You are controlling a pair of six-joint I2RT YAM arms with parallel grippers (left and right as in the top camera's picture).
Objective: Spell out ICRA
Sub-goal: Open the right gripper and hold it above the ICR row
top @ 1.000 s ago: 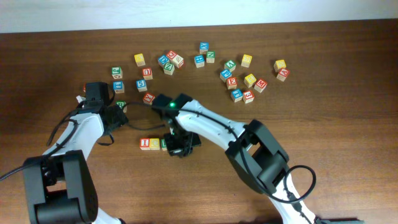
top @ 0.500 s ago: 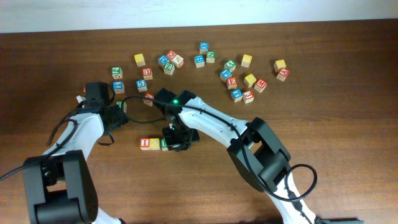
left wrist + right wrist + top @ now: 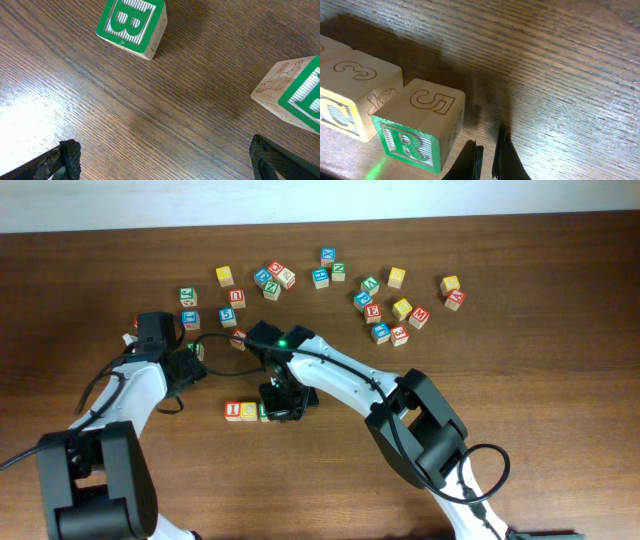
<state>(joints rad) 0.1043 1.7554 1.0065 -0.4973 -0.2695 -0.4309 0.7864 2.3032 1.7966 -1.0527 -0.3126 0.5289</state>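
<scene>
A row of letter blocks lies at the table's centre: a red I block (image 3: 232,411), a yellow C block (image 3: 248,411) and a green R block (image 3: 264,412). In the right wrist view the R block (image 3: 415,135) is a small gap away from the C block (image 3: 345,107). My right gripper (image 3: 283,408) is low on the table just right of the R block; its fingers (image 3: 487,160) are nearly together with nothing between them. My left gripper (image 3: 192,363) hovers wide open (image 3: 165,165) over bare wood, holding nothing.
A green B block (image 3: 132,22) and another green block (image 3: 295,95) lie just beyond my left gripper. Several loose letter blocks are scattered at the back centre (image 3: 272,278) and back right (image 3: 395,315).
My right gripper has shifted slightly left and back, coming close against the R block at the end of the row. The left arm has not moved.
</scene>
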